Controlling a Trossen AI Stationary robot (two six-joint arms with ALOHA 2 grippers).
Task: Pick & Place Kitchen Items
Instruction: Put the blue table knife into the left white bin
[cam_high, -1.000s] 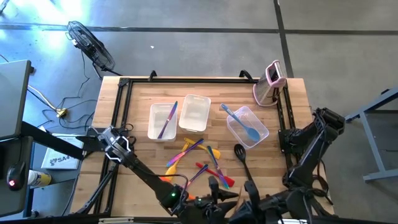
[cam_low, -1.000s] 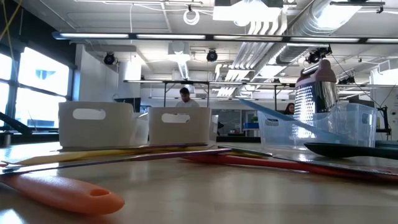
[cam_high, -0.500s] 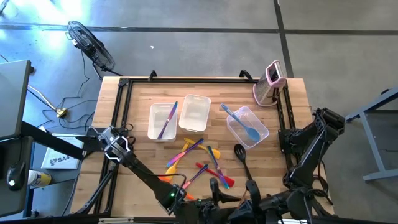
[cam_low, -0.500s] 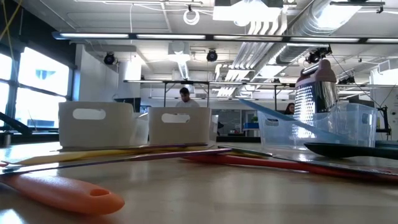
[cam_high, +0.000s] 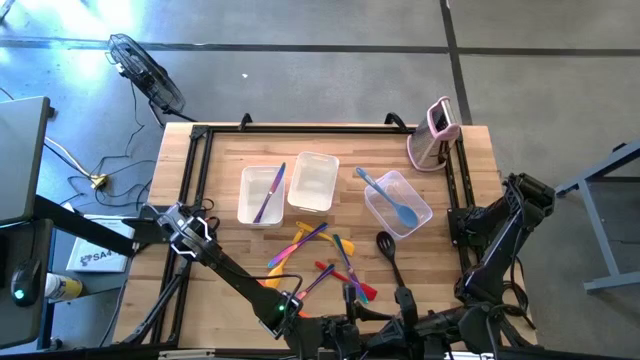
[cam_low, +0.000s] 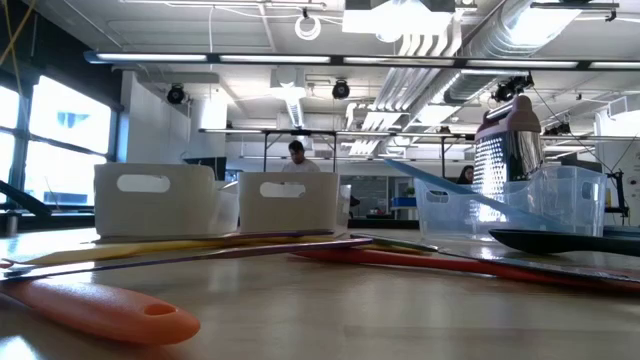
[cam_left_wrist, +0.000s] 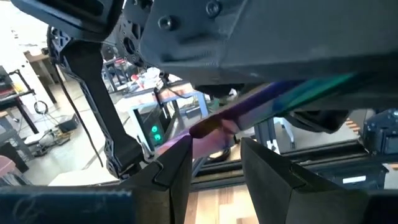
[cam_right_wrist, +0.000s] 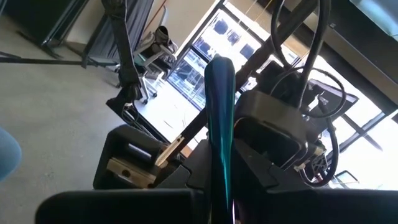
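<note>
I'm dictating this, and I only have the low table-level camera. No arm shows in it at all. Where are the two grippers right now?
Observer: The overhead view shows both at the table edge opposite the grater, close together, the left gripper facing the right gripper.
Operator: Is either one holding anything?
Observer: The right gripper is shut on the handle of a teal utensil.
Operator: I can't see into the white-looking tubs. Anything inside?
Observer: A purple utensil lies in the left tub; the middle tub holds nothing.
</note>
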